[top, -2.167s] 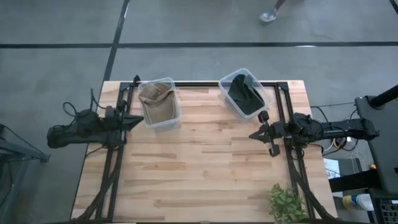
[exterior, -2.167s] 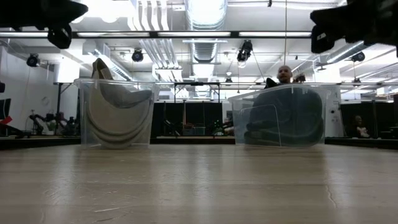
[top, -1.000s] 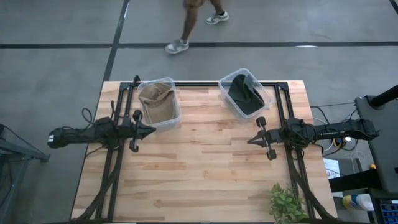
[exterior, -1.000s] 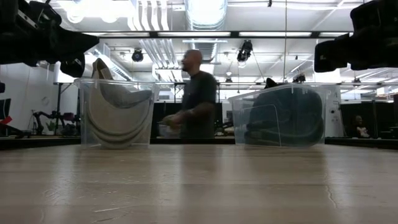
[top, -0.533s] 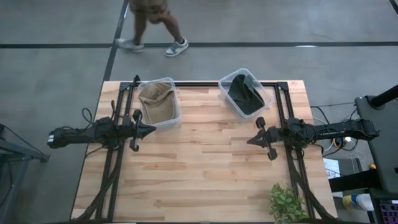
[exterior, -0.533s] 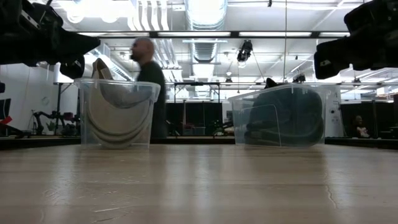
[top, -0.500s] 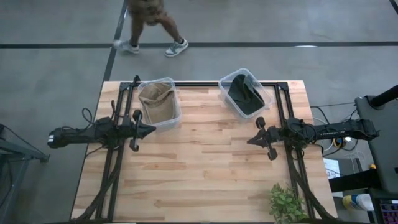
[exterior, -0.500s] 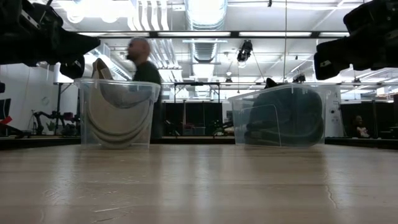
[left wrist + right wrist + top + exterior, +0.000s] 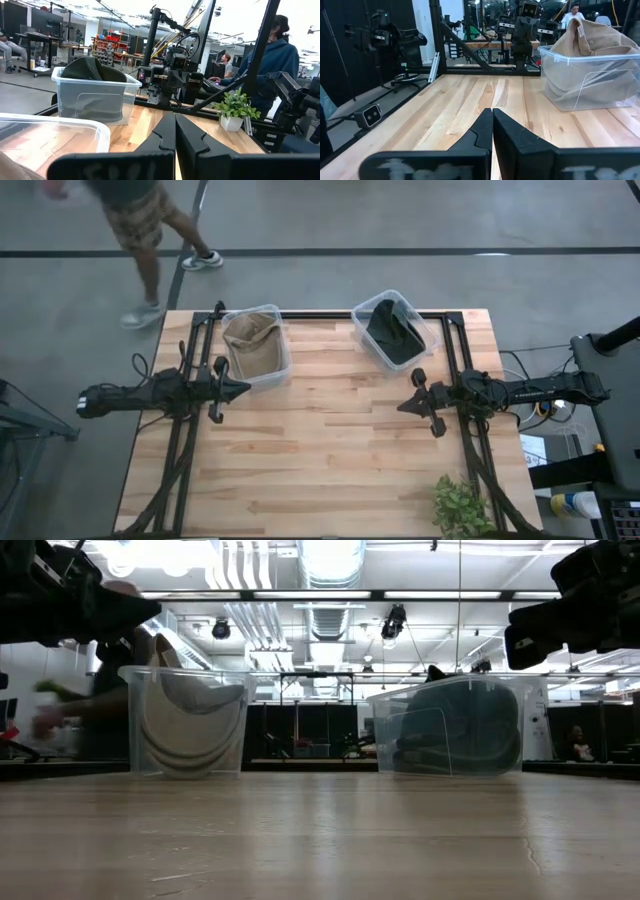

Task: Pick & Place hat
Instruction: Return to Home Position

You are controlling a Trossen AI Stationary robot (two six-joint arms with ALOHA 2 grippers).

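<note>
Evenly lit from above in the high view, with only faint, soft shadows on the bench (image 9: 330, 450). Strongly backlit at bench height: glaring ceiling lights (image 9: 330, 555), pale sheen on the wood. Motion smear on the person (image 9: 105, 680) behind the clear left bin (image 9: 185, 725). Blown-out white overhead in the left wrist view.

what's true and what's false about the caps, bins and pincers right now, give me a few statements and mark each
1. The left pincer and right pincer are both shut and empty. True.
2. The brown cap lies in the left bin. True.
3. The dark cap lies on bare wood. False: it sits in the right bin.
4. The left pincer reaches inside the left bin. False: it is outside the bin.
</note>
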